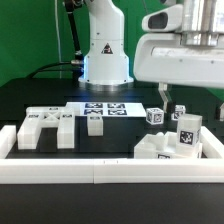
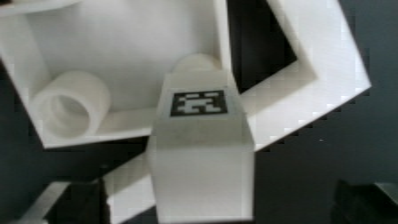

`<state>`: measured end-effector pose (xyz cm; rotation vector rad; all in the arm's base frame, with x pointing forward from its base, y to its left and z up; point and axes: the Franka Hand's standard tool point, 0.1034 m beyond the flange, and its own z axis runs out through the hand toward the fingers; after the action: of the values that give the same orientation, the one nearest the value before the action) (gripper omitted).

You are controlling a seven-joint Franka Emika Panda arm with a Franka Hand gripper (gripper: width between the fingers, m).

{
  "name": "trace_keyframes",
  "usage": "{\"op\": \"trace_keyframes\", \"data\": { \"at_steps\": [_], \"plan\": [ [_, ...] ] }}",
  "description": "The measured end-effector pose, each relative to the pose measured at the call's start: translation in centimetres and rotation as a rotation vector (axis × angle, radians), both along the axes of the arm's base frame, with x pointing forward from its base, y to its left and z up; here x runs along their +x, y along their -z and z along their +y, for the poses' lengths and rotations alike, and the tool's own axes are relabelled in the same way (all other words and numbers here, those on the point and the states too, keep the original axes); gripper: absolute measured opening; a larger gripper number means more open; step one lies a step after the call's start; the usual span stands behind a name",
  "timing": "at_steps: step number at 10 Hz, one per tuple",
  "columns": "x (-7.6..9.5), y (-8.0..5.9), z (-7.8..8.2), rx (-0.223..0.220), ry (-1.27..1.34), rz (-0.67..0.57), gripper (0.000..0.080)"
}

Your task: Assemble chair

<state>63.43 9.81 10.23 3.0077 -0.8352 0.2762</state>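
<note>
The chair [image 1: 160, 150] lies as loose matte white blocky parts bearing black-and-white square tags on the black worktop [image 1: 40, 98]; 1 slotted panel [image 1: 45, 124] sits at the exterior view's left; a stacked cluster sits at the right, under the hand [image 1: 171, 100]; its fingers stand spread, clear of the tagged upright piece [image 2: 199, 150] between them.

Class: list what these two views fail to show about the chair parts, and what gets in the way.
- Exterior view: the tag on the small cube is too small to read.
- Exterior view: the border rail hides the base of the large block.
- Wrist view: the holed panel is cut off at the edge.
</note>
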Motion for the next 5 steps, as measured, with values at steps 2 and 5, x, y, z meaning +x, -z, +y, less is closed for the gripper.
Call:
{"op": "trace_keyframes", "data": {
  "at_steps": [2,5],
  "plan": [
    [0.1,-1.6,-0.9,-0.015,-0.134,0.014,0.0648],
    [0.0,-2.6,-0.7,-0.018,-0.144,0.013,0.0648]
  ]
}}
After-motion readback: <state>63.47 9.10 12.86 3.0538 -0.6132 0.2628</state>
